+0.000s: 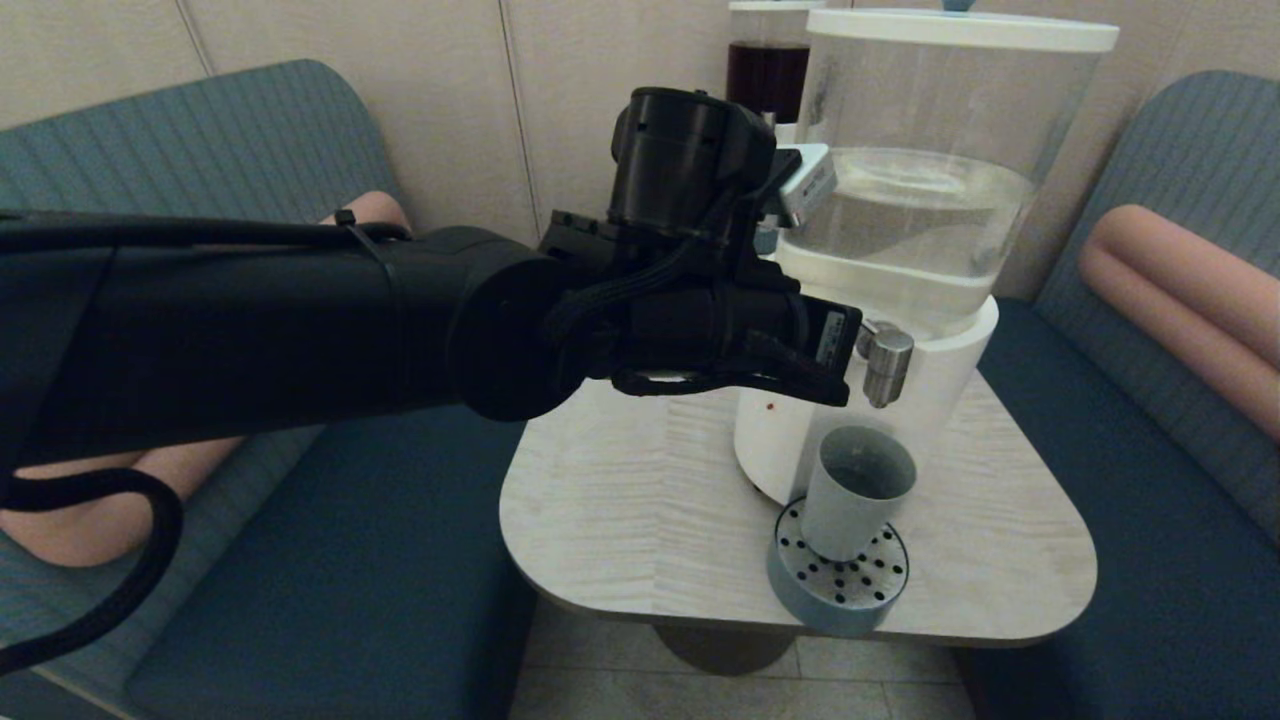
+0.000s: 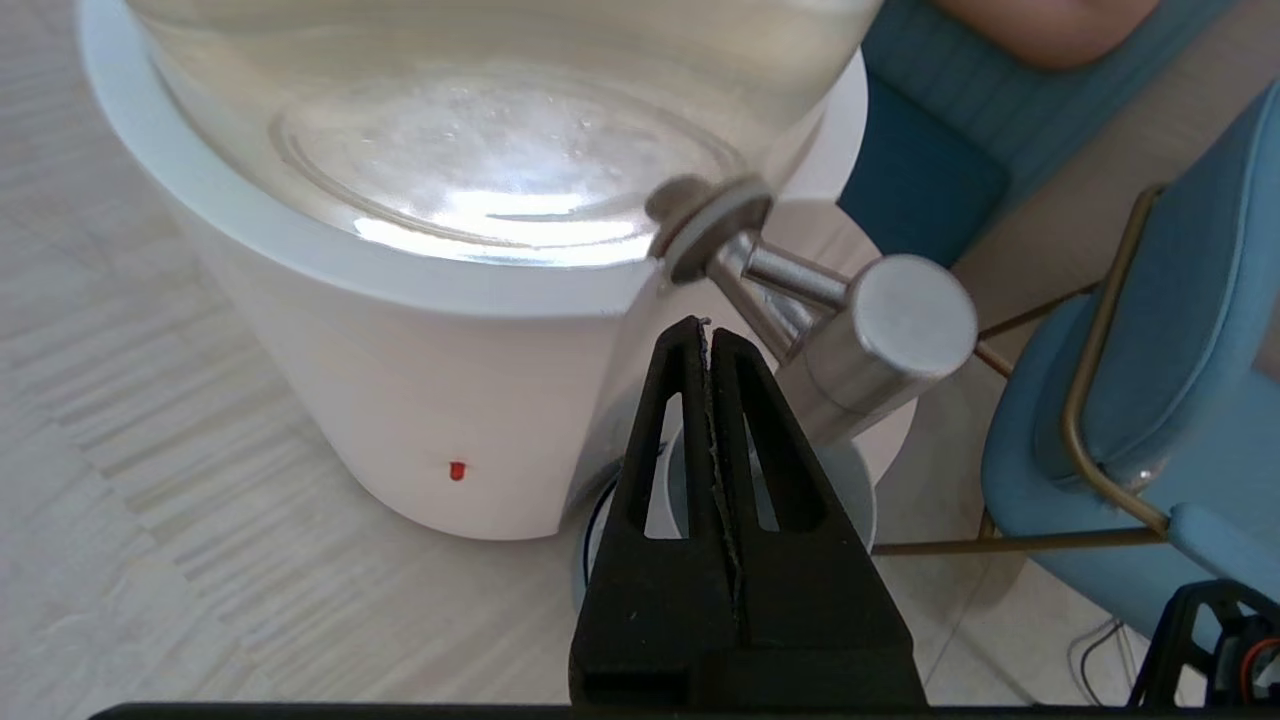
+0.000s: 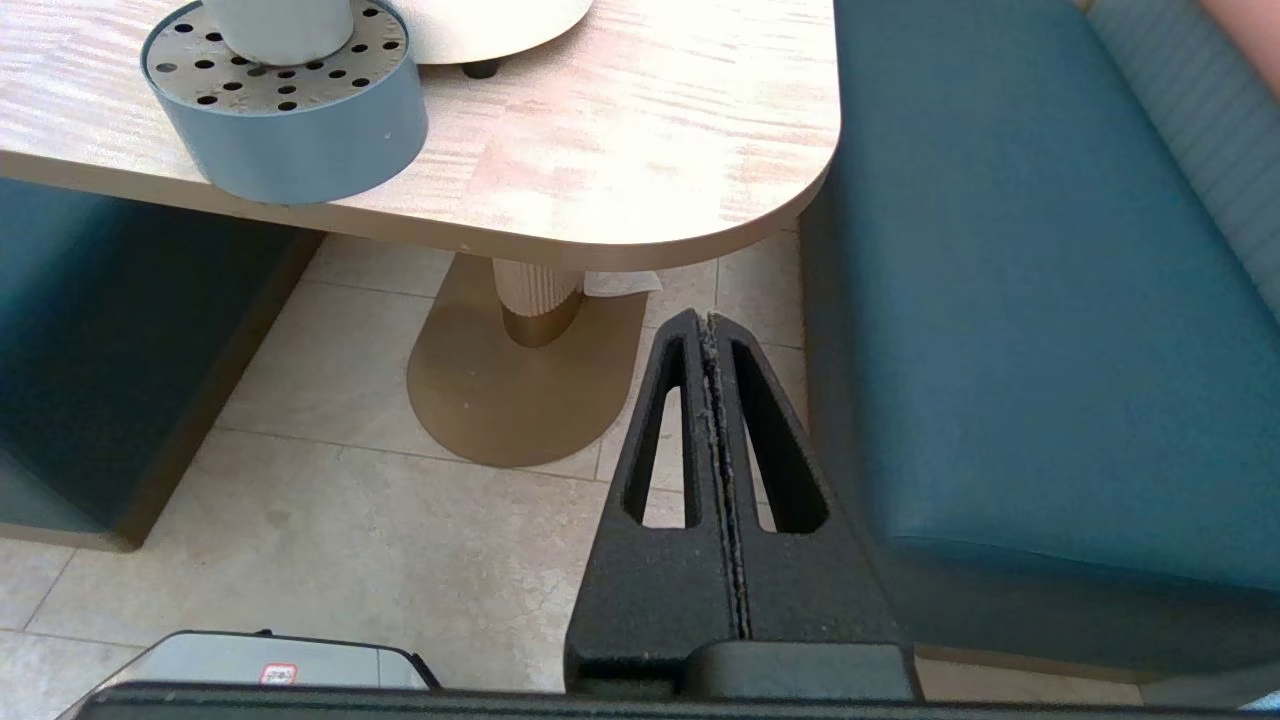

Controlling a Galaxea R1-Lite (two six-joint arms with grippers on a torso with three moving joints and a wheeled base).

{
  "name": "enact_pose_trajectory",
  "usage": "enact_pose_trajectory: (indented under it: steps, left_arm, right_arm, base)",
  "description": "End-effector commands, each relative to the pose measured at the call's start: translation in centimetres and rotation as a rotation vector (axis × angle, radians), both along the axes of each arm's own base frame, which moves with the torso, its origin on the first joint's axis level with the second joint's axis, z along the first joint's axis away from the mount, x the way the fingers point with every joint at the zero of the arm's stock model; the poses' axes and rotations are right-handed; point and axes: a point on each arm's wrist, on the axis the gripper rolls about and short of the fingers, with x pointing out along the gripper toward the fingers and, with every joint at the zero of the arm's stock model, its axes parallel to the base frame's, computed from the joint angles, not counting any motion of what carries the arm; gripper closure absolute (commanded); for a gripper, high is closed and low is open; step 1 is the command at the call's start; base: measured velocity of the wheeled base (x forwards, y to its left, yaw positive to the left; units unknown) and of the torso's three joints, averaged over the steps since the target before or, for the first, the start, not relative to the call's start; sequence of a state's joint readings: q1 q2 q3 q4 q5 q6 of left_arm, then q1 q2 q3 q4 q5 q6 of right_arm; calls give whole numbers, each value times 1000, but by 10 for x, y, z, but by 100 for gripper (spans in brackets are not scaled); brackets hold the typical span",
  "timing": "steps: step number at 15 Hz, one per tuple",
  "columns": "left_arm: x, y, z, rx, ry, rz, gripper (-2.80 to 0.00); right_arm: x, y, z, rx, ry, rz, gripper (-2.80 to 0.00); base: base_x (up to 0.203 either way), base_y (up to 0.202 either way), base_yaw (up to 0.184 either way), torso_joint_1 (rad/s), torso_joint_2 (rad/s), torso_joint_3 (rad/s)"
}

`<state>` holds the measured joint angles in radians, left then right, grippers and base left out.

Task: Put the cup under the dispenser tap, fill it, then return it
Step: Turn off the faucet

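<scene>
Standing on the drip tray [image 1: 838, 590] at the foot of the dispenser [image 1: 905, 300], the cup [image 1: 856, 492] is already in place, roughly below the tap [image 1: 886, 367] and free of either claw. So the placing step looks done, and the filling step is in hand.

High over the table [image 1: 640, 510], the left gripper [image 2: 708, 335] has its two fingers pressed flat together with nothing between them. In the left wrist view its tip sits just beside the tap's steel stem, close to the white base; whether it touches the metal I cannot tell. No stream shows at the spout, and in the head view the cup's inside shows no clear water line (it may hold nothing yet).

My reading is that the closed fingers are meant to work as a pusher against the tap. The next move calls for a small, steady press on the tap's handle part, held until the cup is filled, then let go before it brims. After that the claw must open, come down around the cup and carry it back level.

Down beside the table, the right gripper [image 3: 712, 330] is parked over the floor, fingers likewise closed on nothing; it sees the tray and the cup's foot from above the table edge.
</scene>
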<state>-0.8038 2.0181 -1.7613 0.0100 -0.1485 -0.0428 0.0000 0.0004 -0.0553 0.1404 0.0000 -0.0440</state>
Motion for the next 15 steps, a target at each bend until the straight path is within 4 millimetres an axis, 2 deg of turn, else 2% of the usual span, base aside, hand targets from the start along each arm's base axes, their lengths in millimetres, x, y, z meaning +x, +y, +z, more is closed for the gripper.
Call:
enact_pose_trajectory:
  steps: [1,8,15]
  left_arm:
    - [3,-4,-5,4,6,-4,0]
    - [11,-13,-13,-20,-22,-10,0]
    - [9,-14,-9,-37,-36,-21,0]
  right_arm:
    - [0,0,0,0,0,0,0]
    - [0,0,0,0,0,0,0]
    - [0,0,0,0,0,0,0]
  base:
    - [0,0,0,0,0,0]
    - [0,0,0,0,0,0]
    - [0,0,0,0,0,0]
